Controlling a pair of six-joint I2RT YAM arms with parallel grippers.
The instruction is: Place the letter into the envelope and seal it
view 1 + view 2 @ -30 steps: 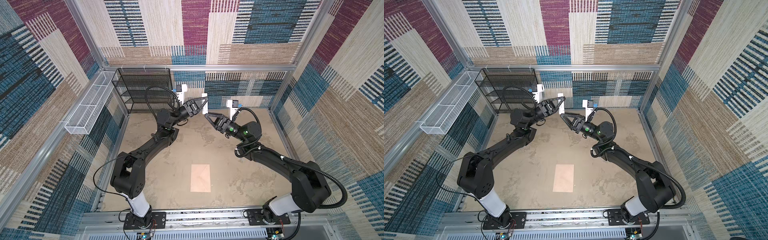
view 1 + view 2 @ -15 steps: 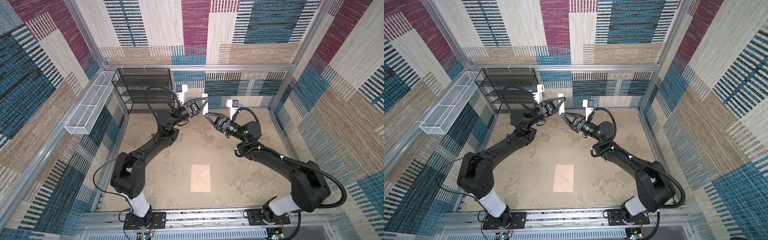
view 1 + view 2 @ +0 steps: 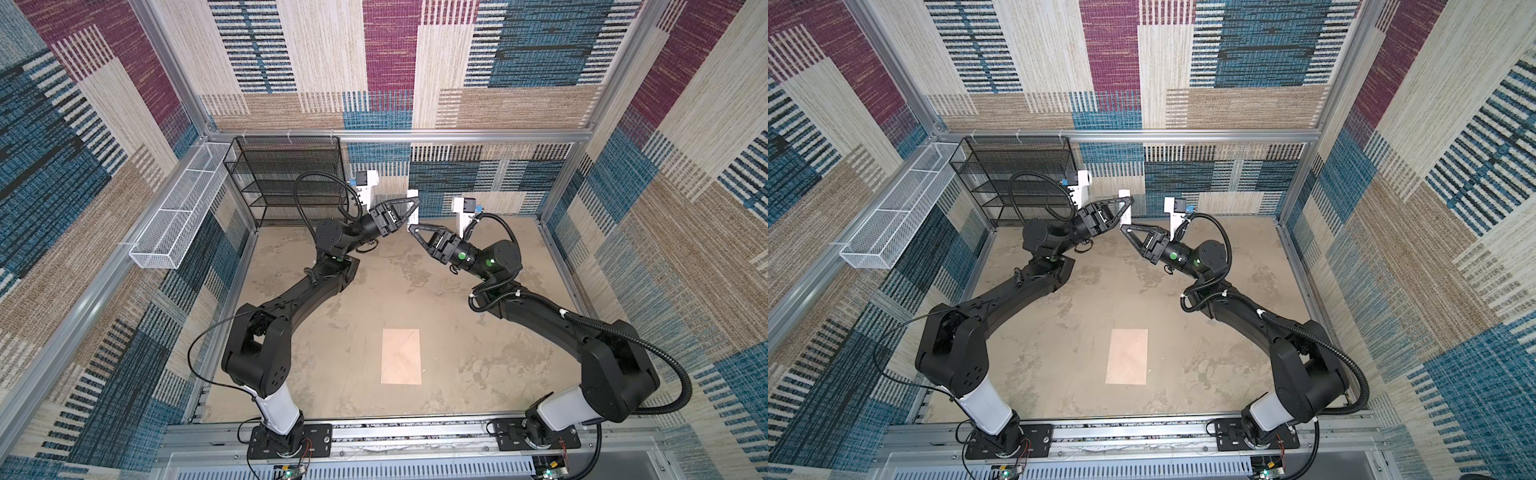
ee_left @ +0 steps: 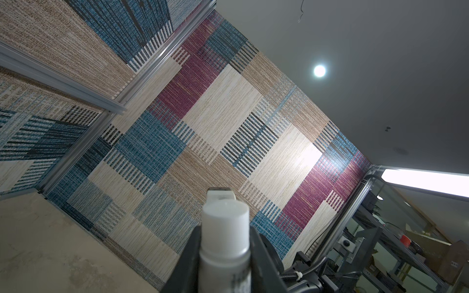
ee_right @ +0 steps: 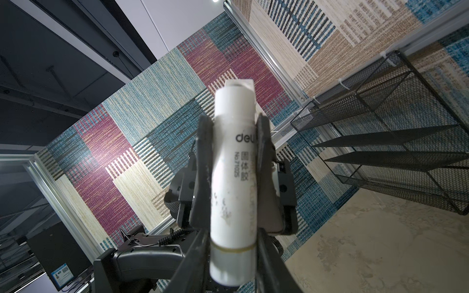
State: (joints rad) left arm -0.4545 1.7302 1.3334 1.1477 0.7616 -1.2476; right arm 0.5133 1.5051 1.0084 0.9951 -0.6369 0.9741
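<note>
Envelope (image 3: 401,356) is just lying flat on the table (image 3: 332,324), front middle, well away from both arms. The arms are both raised at the back, meeting at a white tube (image 5: 233,177). The left gripper (image 3: 415,203) is closed partway with its fingers tight on the tube. The right gripper (image 3: 412,228) has its fingers loosely around the same tube from the other side. The tube is held in the air between them.

Mesh shelf (image 3: 286,178), wire basket (image 3: 174,224), white glue stick (image 5: 233,182).
</note>
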